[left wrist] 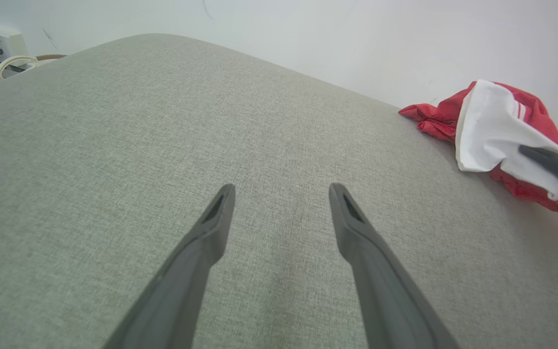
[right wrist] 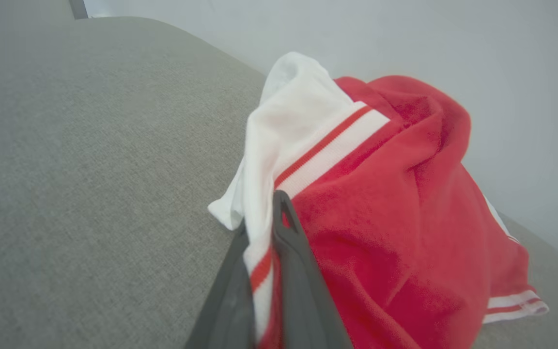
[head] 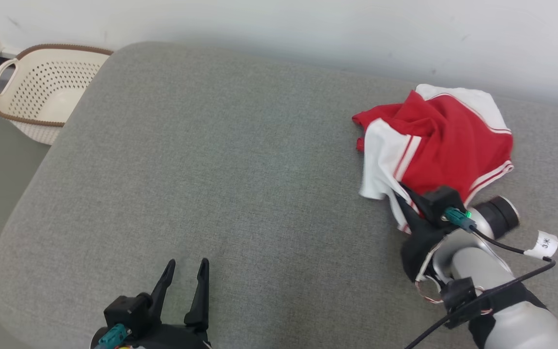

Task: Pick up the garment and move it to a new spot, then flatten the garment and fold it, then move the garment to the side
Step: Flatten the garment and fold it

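Cream plastic forms the basket (head: 37, 132) we see at the far left, on the floor beside the grey upholstered cushion (head: 211, 169). It has a brown rim and a loop handle. Inside it we make out perforated walls and a pale bottom.

Moving right, the left tool (head: 188, 261) sits at the near edge of the cushion. Its two dark fingers are spread wide over bare fabric, holding nothing and well apart from the garment. The left wrist view shows the same tool (left wrist: 281, 189), gaping above the grey weave.

Further right lies the garment (head: 443, 135), crumpled in a heap on the cushion's right side, near the wall. It is red fleecy cloth with white panels and white ribbed bands carrying thin red stripes. One banded hem trails toward the right edge.

At the garment's near left corner, the right tool (head: 405, 196) has its fingers pressed together on a white striped fold. In the right wrist view we see the cloth (right wrist: 380, 203) pinched between the fingers of this tool (right wrist: 262, 218).
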`<state>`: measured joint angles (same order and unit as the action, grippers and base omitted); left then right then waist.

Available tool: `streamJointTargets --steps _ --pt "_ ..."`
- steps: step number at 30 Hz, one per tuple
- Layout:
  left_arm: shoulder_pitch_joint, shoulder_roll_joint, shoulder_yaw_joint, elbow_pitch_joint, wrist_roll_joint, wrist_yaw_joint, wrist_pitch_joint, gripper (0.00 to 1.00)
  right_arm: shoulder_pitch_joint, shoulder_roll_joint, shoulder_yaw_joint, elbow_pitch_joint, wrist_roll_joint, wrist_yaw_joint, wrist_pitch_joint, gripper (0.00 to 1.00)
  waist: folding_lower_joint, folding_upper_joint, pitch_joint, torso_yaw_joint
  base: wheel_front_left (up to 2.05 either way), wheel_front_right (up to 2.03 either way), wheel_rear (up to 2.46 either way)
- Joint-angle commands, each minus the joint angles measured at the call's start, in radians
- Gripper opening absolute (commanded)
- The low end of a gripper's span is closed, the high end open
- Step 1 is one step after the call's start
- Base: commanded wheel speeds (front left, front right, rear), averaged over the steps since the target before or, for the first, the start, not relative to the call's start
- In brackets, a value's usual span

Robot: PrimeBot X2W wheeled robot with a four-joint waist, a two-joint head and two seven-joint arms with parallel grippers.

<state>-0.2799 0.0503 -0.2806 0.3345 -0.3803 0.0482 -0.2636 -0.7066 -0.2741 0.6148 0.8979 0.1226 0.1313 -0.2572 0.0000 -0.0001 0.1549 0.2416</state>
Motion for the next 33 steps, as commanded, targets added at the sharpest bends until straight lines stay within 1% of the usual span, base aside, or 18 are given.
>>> streamJointTargets --steps 1,4,7,8,9,14,15,16,18,19,22,23,24,25,26,29,33 --pt "0.026 0.001 0.006 0.003 0.007 -0.001 -0.001 1.00 -0.003 0.016 0.012 -0.049 0.003 -0.001 -0.008 0.00 0.0000 0.0001 -0.015 -0.014 0.00 0.00 0.00" --pt "0.033 0.001 0.013 0.003 0.016 -0.007 -0.001 1.00 0.025 0.005 0.056 -0.196 0.003 -0.001 -0.009 0.00 0.0000 0.0001 -0.032 -0.033 0.00 0.00 0.00" --pt "0.043 0.001 0.021 0.005 0.025 -0.010 -0.001 1.00 0.061 -0.030 0.167 -0.342 0.043 -0.001 -0.008 0.00 0.0000 0.0001 -0.057 -0.055 0.00 0.00 0.00" --pt "0.044 0.001 0.028 0.005 0.032 -0.012 -0.001 1.00 0.074 -0.070 0.256 -0.412 0.094 -0.001 -0.009 0.00 0.0000 0.0001 -0.072 -0.072 0.00 0.00 0.00" --pt "0.044 0.001 0.030 0.006 0.037 -0.014 -0.001 1.00 0.086 -0.090 0.310 -0.436 0.134 -0.001 -0.009 0.00 0.0000 0.0001 -0.079 -0.081 0.00 0.00 0.00" --pt "0.060 0.001 0.039 0.013 0.042 -0.021 -0.001 1.00 0.082 -0.202 0.582 -0.507 0.345 -0.001 -0.009 0.00 0.0000 0.0001 -0.103 -0.125 0.00 0.00 0.00" --pt "0.060 0.001 0.039 0.013 0.042 -0.021 -0.001 1.00 0.082 -0.202 0.582 -0.507 0.345 -0.001 -0.009 0.00 0.0000 0.0001 -0.103 -0.125 0.00 0.00 0.00" --pt "0.063 0.001 0.037 0.014 0.044 -0.024 -0.001 1.00 0.080 -0.224 0.619 -0.521 0.389 -0.001 -0.009 0.00 0.0000 0.0001 -0.106 -0.133 0.00 0.00 0.00" --pt "0.064 0.001 0.042 0.018 0.048 -0.027 -0.001 1.00 0.083 -0.263 0.657 -0.550 0.454 -0.001 0.007 0.00 0.0000 0.0001 -0.110 -0.152 0.00 0.00 0.00" --pt "0.061 0.001 0.044 0.021 0.050 -0.029 -0.001 1.00 0.096 -0.278 0.665 -0.567 0.484 -0.001 0.028 0.00 0.0000 0.0001 -0.112 -0.162 0.00 0.00 0.00" --pt "0.051 0.001 0.051 0.030 0.057 -0.030 -0.001 1.00 0.156 -0.322 0.670 -0.630 0.514 -0.001 0.108 0.00 0.0000 0.0001 -0.112 -0.190 0.00 0.00 0.00" --pt "0.046 0.001 0.052 0.033 0.060 -0.032 -0.001 1.00 0.153 -0.344 0.666 -0.639 0.533 -0.001 0.120 0.11 0.0000 0.0001 -0.112 -0.200 0.00 0.00 0.00" --pt "0.039 0.001 0.057 0.035 0.063 -0.033 -0.001 1.00 0.148 -0.358 0.663 -0.645 0.553 -0.001 0.123 0.45 0.0000 0.0001 -0.110 -0.213 0.00 0.00 0.00" --pt "0.029 0.001 0.061 0.035 0.068 -0.034 -0.001 1.00 0.138 -0.364 0.664 -0.650 0.573 -0.001 0.104 1.00 0.0000 0.0001 -0.105 -0.226 0.00 0.00 0.00" --pt "0.018 0.001 0.063 0.037 0.074 -0.038 -0.001 1.00 0.128 -0.370 0.666 -0.648 0.599 -0.001 0.080 1.00 0.0000 0.0001 -0.100 -0.239 0.00 0.00 0.00" --pt "-0.018 0.001 0.073 0.044 0.097 -0.042 -0.001 1.00 0.098 -0.376 0.658 -0.628 0.629 -0.001 0.022 1.00 0.0000 0.0001 -0.079 -0.279 0.00 0.00 0.00" --pt "-0.098 0.001 0.079 0.064 0.126 -0.055 -0.001 1.00 0.086 -0.344 0.588 -0.595 0.622 -0.001 -0.006 1.00 0.0000 0.0001 -0.042 -0.326 0.00 0.00 0.00"
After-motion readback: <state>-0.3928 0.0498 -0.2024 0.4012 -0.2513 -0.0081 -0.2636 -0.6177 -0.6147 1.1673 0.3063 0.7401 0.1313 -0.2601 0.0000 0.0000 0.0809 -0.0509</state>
